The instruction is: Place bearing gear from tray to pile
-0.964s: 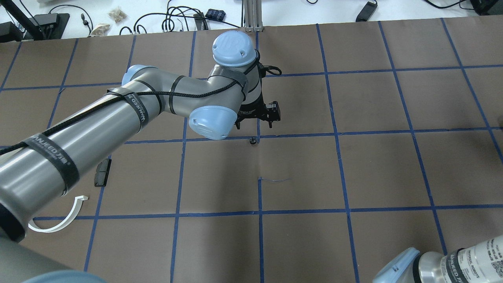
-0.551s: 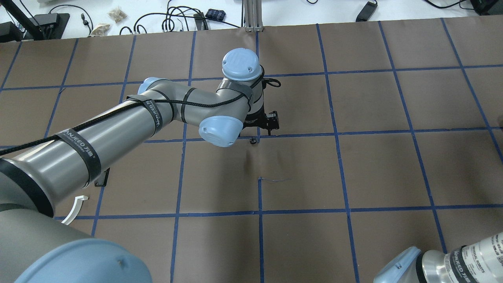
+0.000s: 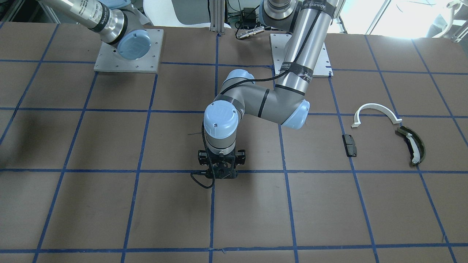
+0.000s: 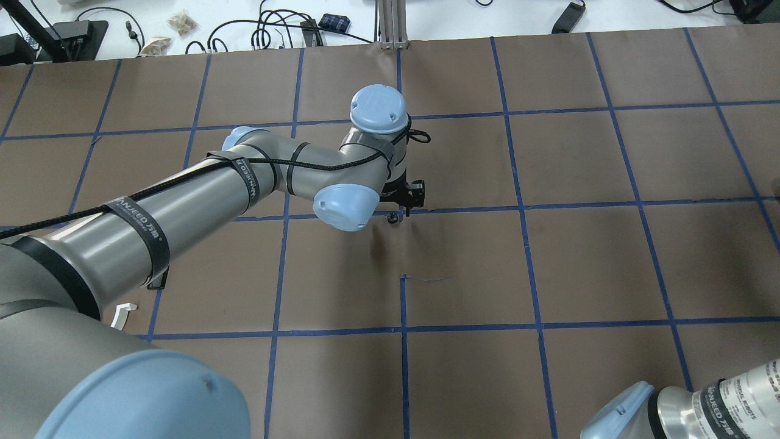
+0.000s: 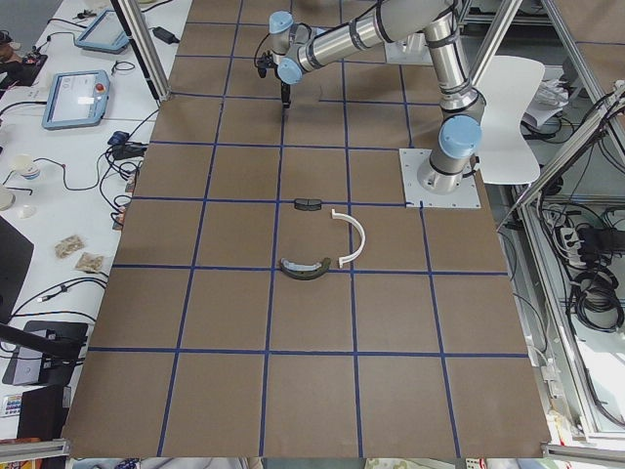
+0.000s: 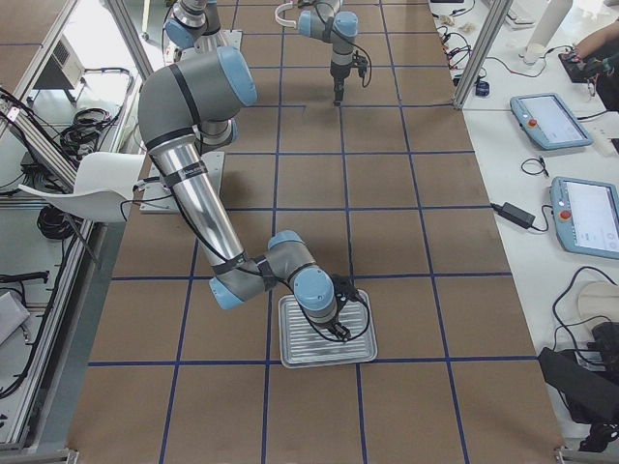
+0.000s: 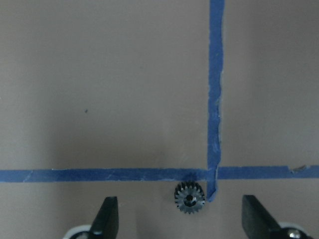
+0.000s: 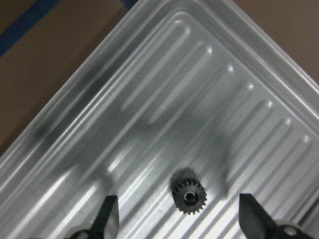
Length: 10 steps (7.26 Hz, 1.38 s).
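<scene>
**Status of transfer**

1. Reference landmark: the pile (image 3: 380, 106), made up of a white arc (image 3: 365, 109), a black block (image 3: 349, 145) and an olive curved piece (image 3: 411, 144). No gear was seen among these parts, so no delivery to the pile was judged complete.

2. The table gear (image 7: 190, 197) lay flat on the brown table cover (image 7: 99, 99), well apart from the pile and toward the robot's right of it. It sat just beside a crossing of blue tape (image 7: 214, 173). It was out of the tray but, by this judgement, only part of the way to the pile.

3. The left gripper (image 7: 180, 221) hung low over the table gear with its fingers spread wide. One finger stood to each side of the gear and neither touched it. It carried nothing.

4. The tray gear (image 8: 189, 197) lay on the ribbed floor of the metal tray (image 8: 149, 99). The tray was farther from the pile than the table gear, at the robot's right end of the table.

5. The right gripper (image 8: 179, 219) hovered over the tray gear, fingers likewise spread and clear of it, with nothing pinched.

**Work judged outstanding**

- Close the left gripper on the table gear, lift it, carry it to the pile and release it.
- Take the tray gear out of the tray and bring it to the pile in the same way.
</scene>
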Each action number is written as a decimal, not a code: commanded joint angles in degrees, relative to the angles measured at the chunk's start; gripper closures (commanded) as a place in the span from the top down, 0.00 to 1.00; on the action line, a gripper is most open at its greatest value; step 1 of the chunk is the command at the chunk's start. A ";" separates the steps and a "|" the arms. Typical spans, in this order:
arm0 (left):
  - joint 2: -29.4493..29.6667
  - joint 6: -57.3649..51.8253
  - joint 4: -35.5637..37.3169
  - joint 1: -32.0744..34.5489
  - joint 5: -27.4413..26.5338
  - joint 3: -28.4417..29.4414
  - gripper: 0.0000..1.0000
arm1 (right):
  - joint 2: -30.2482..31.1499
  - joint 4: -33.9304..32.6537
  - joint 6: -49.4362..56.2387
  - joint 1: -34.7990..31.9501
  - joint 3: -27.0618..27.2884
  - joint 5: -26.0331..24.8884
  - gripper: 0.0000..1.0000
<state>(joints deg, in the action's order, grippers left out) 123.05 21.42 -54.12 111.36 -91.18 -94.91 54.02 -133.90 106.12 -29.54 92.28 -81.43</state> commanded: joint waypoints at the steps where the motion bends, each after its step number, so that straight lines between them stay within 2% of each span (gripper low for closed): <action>1: 0.27 -1.02 1.38 0.09 -0.05 -0.28 0.65 | -2.16 -2.67 0.67 0.01 -0.52 0.40 0.78; 2: 0.44 -0.85 1.30 0.17 -0.05 -0.19 0.39 | -2.08 -2.68 0.49 -0.25 -0.52 0.40 0.72; 3: 0.18 -0.42 1.56 0.18 -0.05 -0.10 0.05 | -2.08 -2.68 0.49 -0.34 -0.52 0.40 0.59; 4: -0.17 -0.41 1.30 0.18 -0.32 -0.28 0.02 | -2.08 -2.68 0.58 -0.34 -0.52 0.40 0.48; 5: -1.74 -1.11 0.43 -0.17 -0.23 -0.37 0.00 | -1.82 -2.59 0.32 -0.43 -0.44 0.40 0.33; 6: -3.32 -1.46 -2.19 -1.13 -0.49 0.59 0.00 | -1.81 -2.24 0.14 -0.61 -0.44 0.40 0.23; 7: -6.30 -10.95 -4.13 -4.71 -4.58 -0.36 0.00 | -1.47 -2.07 -0.04 -0.61 -0.35 0.40 0.17; 8: -9.37 -16.27 -8.06 -9.71 -4.89 -0.98 0.00 | -0.24 -1.28 -0.12 -0.69 -0.26 0.40 0.15; 9: -12.54 -20.58 -9.67 -14.54 -4.89 -3.16 0.00 | 3.51 0.64 -0.21 -2.00 0.00 0.40 0.14; 10: -15.53 -22.37 -8.90 -17.98 -5.15 -8.31 0.00 | 6.77 5.36 -1.52 -3.93 0.00 -0.21 0.14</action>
<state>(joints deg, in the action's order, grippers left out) 111.35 2.89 -62.46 98.35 -95.92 -98.53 56.78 -132.99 105.68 -31.49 92.19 -81.16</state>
